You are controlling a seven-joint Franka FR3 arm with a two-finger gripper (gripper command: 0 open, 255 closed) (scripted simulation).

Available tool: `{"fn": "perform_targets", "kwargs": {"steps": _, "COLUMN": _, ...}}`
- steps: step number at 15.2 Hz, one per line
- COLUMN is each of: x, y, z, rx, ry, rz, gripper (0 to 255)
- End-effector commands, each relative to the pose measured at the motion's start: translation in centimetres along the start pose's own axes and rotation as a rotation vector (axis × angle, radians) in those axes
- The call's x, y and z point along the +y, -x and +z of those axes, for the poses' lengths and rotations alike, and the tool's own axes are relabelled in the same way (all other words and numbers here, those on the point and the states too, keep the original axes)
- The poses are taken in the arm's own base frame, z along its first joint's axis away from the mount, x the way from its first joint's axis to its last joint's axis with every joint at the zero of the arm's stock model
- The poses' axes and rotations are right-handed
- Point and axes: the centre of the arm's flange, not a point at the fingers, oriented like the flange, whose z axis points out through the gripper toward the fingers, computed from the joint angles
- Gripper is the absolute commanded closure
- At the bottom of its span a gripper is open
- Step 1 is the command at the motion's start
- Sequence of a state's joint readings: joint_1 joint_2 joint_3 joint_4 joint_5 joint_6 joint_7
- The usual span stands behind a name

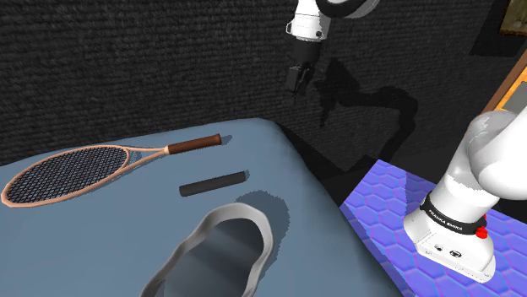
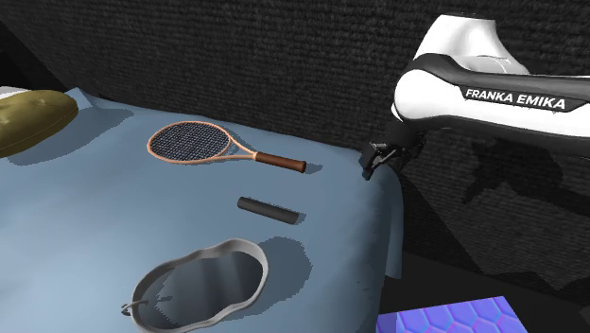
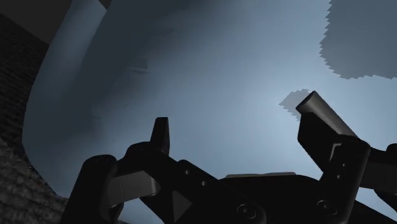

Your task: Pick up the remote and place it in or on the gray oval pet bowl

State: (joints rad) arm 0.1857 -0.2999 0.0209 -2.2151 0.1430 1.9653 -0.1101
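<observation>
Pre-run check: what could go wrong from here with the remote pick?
1. The remote is slim and lies flat; the open gripper, hanging high near the edge of the surface, could nudge it instead of gripping.
2. The bowl sits close beside it; a low carry might clip its rim.

Remote btwn racket & bowl

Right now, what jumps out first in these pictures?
The long racket with its brown handle lies at the far side of the blue-grey surface. A dark bar-shaped remote lies between it and the grey oval bowl, while the white arm hangs above the edge.
</observation>
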Motion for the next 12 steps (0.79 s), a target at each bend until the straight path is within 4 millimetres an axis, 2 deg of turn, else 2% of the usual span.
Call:
{"fn": "perform_targets", "kwargs": {"steps": 1, "x": -1.4, "y": -2.0, "z": 1.6, "rx": -0.012, "ry": 0.001, "rz": -0.064, "gripper": 0}}
{"fn": "perform_targets", "kwargs": {"steps": 7, "x": -6.2, "y": -7.0, "z": 6.0, "rx": -0.048, "ry": 0.007, "rz": -0.249, "gripper": 0}}
{"fn": "perform_targets", "kwargs": {"steps": 12, "x": -10.9, "y": -10.4, "z": 9.9, "rx": -0.078, "ry": 0.011, "rz": -0.403, "gripper": 0}}
